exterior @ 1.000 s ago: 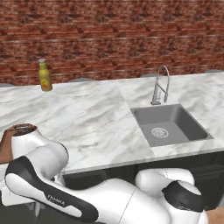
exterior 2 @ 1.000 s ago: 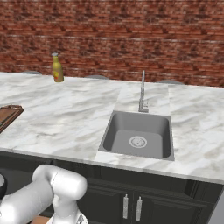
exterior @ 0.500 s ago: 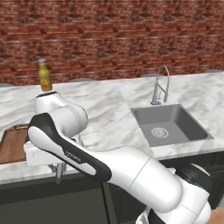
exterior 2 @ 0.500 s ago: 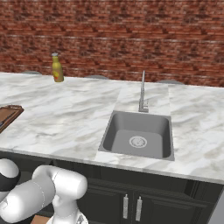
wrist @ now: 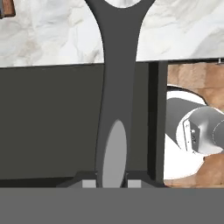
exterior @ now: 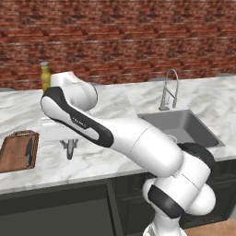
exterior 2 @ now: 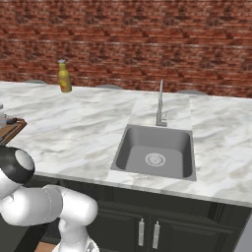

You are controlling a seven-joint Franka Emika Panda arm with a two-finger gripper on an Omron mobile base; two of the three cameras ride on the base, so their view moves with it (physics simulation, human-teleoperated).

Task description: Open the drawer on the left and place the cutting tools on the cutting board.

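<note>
Grey tool in the grip above the counter

Grey tool (wrist: pixel 114 131) stands between the two finger tips in the hand view, its slim handle running up and widening into a forked head near the top edge. The gripper (wrist: pixel 111 183) is clamped on this tool. In the left base view the gripper (exterior: pixel 69 148) hangs over the marble counter (exterior: pixel 115 103), just right of the board (exterior: pixel 16 152), with the grey tool pointing down from it. On the board lies the knife (exterior: pixel 28 152), dark and slim, along the board's right side. A corner of the board (exterior 2: pixel 9 131) shows at the left edge of the right base view. The drawer (exterior: pixel 55 216) stands open under the counter edge; in the hand view its dark inside (wrist: pixel 48 122) lies behind the tool. A yellow bottle (exterior 2: pixel 64 77) stands by the brick wall, well apart from the sink (exterior 2: pixel 155 152) and its tap (exterior 2: pixel 160 106).
</note>
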